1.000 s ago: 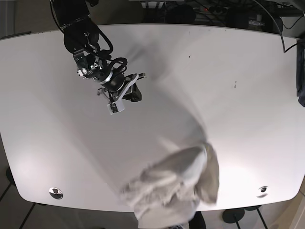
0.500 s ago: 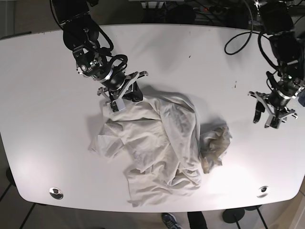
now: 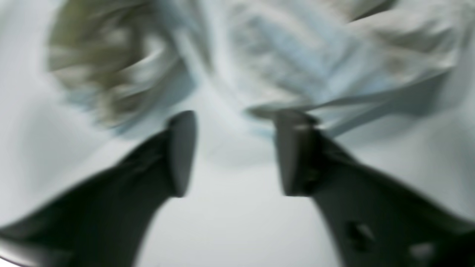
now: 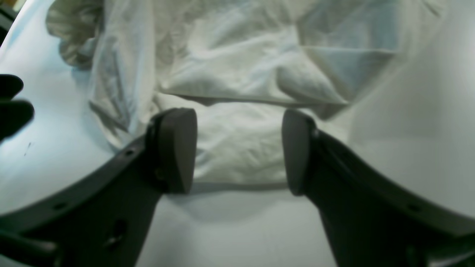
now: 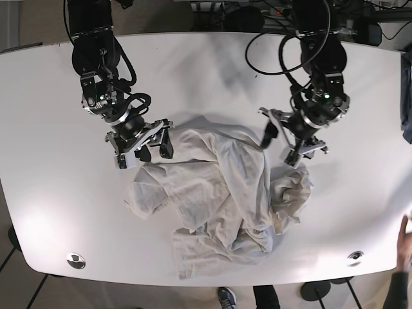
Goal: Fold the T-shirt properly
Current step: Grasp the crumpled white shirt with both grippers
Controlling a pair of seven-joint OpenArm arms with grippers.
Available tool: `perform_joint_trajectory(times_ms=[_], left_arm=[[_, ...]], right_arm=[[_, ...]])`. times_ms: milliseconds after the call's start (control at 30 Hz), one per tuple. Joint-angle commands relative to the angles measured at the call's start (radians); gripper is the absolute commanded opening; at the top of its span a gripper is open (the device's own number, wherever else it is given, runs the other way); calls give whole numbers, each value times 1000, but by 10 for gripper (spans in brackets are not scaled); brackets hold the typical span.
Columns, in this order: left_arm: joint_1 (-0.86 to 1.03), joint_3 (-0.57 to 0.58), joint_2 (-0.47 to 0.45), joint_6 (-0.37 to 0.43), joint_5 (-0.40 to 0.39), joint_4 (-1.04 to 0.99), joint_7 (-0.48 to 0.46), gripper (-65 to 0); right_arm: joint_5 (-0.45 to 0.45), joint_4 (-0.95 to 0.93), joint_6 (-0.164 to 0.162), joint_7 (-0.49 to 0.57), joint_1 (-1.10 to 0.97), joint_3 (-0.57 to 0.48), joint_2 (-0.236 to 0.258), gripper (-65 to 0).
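Observation:
A crumpled white T-shirt [image 5: 215, 190] lies heaped on the middle of the white table [image 5: 58, 167]. My right gripper [image 5: 144, 154] is at its upper left edge, open. In the right wrist view the right gripper [image 4: 237, 148] stands open just above the table, with wrinkled T-shirt [image 4: 241, 74] fabric straight ahead and reaching between its fingers. My left gripper [image 5: 280, 147] is at the shirt's upper right edge, open. The left wrist view is blurred: the left gripper [image 3: 237, 152] is open, and a fold of the T-shirt [image 3: 297, 63] lies just past its fingertips.
A person's hand [image 5: 404, 233] shows at the table's right front edge, and shoes [image 5: 226, 297] stand below the front edge. Dark cloth [image 5: 406, 96] hangs at the far right. Cables [image 5: 277, 38] trail along the back edge. Two grommets [image 5: 75, 260] sit near the front corners.
The shirt went from a bunched lump at the front edge to a heap in the middle. My left arm came in from the far right to the shirt's edge. My right gripper shifted slightly left.

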Motion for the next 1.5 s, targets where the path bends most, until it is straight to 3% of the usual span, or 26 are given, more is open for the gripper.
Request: perform_joint_trajectory(times_ms=[33,100,167,333,433,567,633,667,700,767,867,1100,1267,1367,1433,1500], left_arm=[[-17,2,36,70,-14,16,-22,-219],[-23,4,74,172,-14,15,-23,-172],[-29,16,85,246,-14,-25,-28,-165],[-76,130,79,469,-15,-205,-174,-165],[-89,176,79,473,-15,-292,-241,-165],[-118,206,79,476,-15,-406,-241,-167],[-116,211,65,476,-15,-418,-241,-246],[-116,213,49,476,-17,-418,-241,-321],[-116,217,40,475,-17,-418,-241,-460],[-113,213,33,475,-15,-418,-241,-637],[-95,208,-14,472,-28,-370,-240,-646],[149,71,-159,258,-196,44,-240,-650],[329,-170,-233,45,-339,196,-238,-650],[356,-309,-253,-83,-448,197,-140,-650],[356,-401,-262,-83,-506,194,-45,-650],[355,-478,-262,-83,-514,193,24,-650]], right_arm=[[14,24,7,24,15,30,5,-300],[14,24,10,24,15,62,5,-300],[14,24,10,24,11,71,5,-300],[14,24,12,24,3,71,5,-300],[14,24,12,24,3,70,1,-300],[14,24,12,24,3,71,2,-300],[14,24,12,24,3,71,5,-300],[14,24,12,24,3,71,5,-300],[14,24,12,24,3,71,5,-300],[14,24,12,24,3,71,5,-300],[12,24,12,24,6,71,5,-300],[6,18,10,24,23,67,1,-300],[6,-53,9,23,117,8,-2,-300],[6,-151,9,23,199,-28,-4,-296],[6,-246,9,23,269,-67,-19,-295],[6,-358,9,23,347,-99,-38,-293]])
